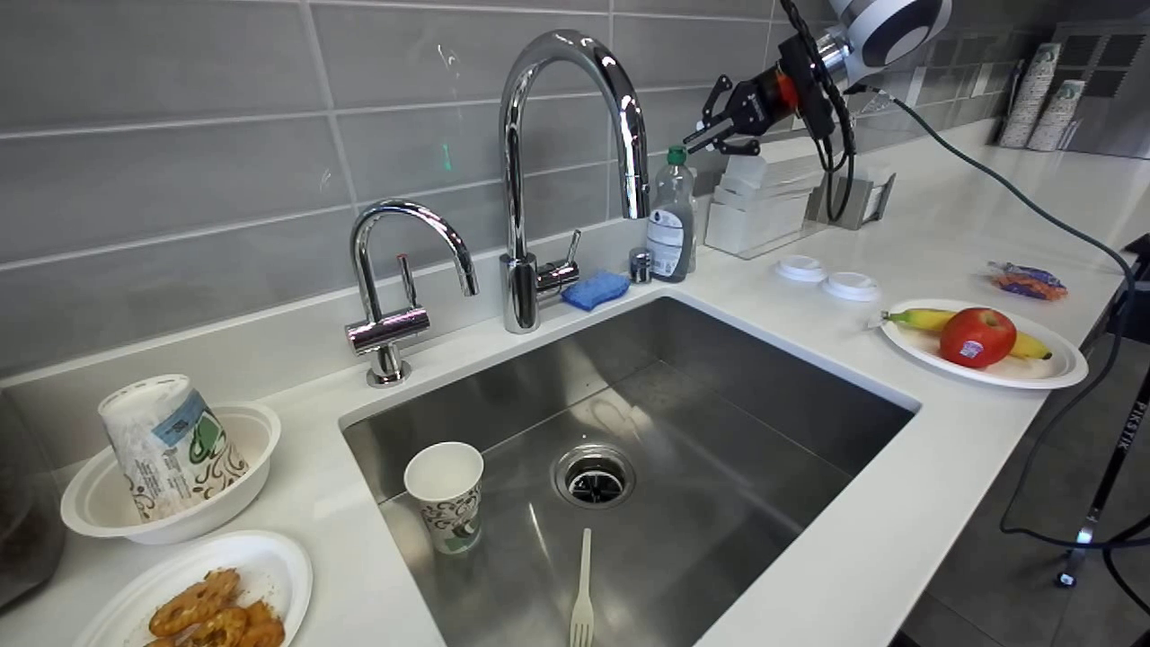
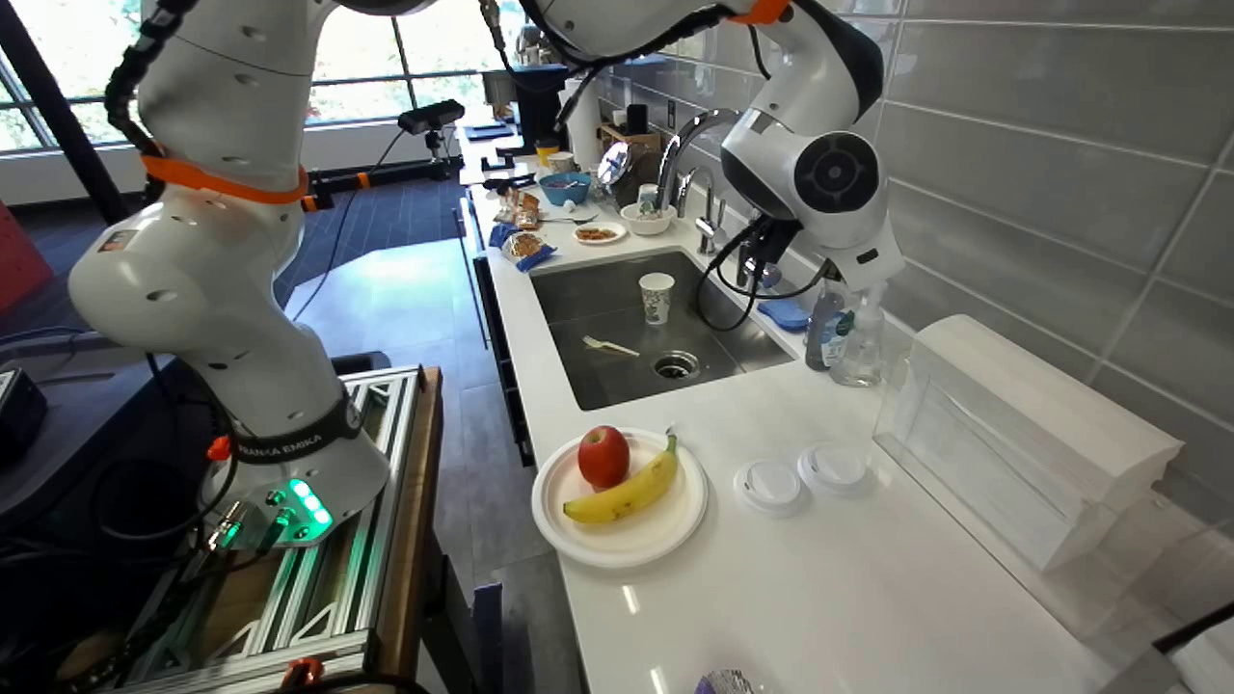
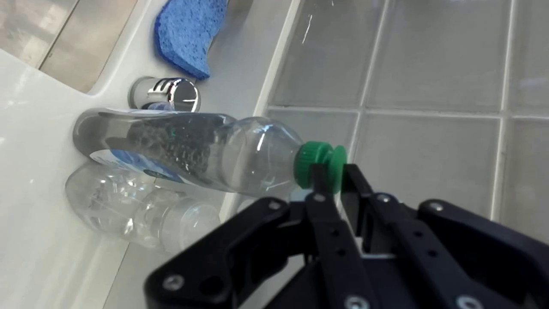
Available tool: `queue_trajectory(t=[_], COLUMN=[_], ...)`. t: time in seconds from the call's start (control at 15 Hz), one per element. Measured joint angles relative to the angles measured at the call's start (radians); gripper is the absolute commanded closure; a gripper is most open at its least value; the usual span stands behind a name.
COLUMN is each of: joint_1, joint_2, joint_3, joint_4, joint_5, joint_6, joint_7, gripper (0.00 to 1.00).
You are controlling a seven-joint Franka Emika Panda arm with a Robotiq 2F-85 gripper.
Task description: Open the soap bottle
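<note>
The soap bottle (image 1: 667, 238) stands upright at the sink's back corner, with a pale label and a green cap (image 1: 676, 155). In the wrist view the soap bottle (image 3: 180, 148) appears sideways, its green cap (image 3: 315, 161) at the fingertips. My gripper (image 3: 334, 171) has its jaws only slightly apart. The left finger overlaps the groove below the cap's top disc, the right one lies just past that disc. Whether both press on it cannot be seen. From the side, my gripper (image 1: 688, 145) meets the cap from the right. The arm hides it where only the bottle's body (image 2: 821, 333) shows.
A clear empty-looking bottle (image 3: 137, 206) stands right beside the soap bottle. Close by are the tall faucet (image 1: 515, 180), a chrome knob (image 1: 640, 266), a blue sponge (image 1: 596, 290) and a white boxy container (image 1: 759, 216). The tiled wall (image 3: 433, 159) rises behind; the sink (image 1: 719, 422) lies in front.
</note>
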Motion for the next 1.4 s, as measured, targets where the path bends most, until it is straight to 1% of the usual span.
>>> queue_trajectory(t=[0.73,0.8,0.87,1.07,1.4], joint_1=[0.003,0.004,0.005,0.008,0.012], joint_2=[0.007,0.007,0.008,0.008,0.008], joint_3=[0.003,0.003,0.003,0.003,0.003], joint_4=[0.007,0.008,0.008,0.009,0.017], joint_5=[0.000,0.000,0.000,-0.001,-0.014], joint_6=[0.000,0.000,0.000,0.000,0.000], joint_7=[0.000,0.000,0.000,-0.001,-0.004], gripper=[0.91,0.93,0.98,1.00,0.99])
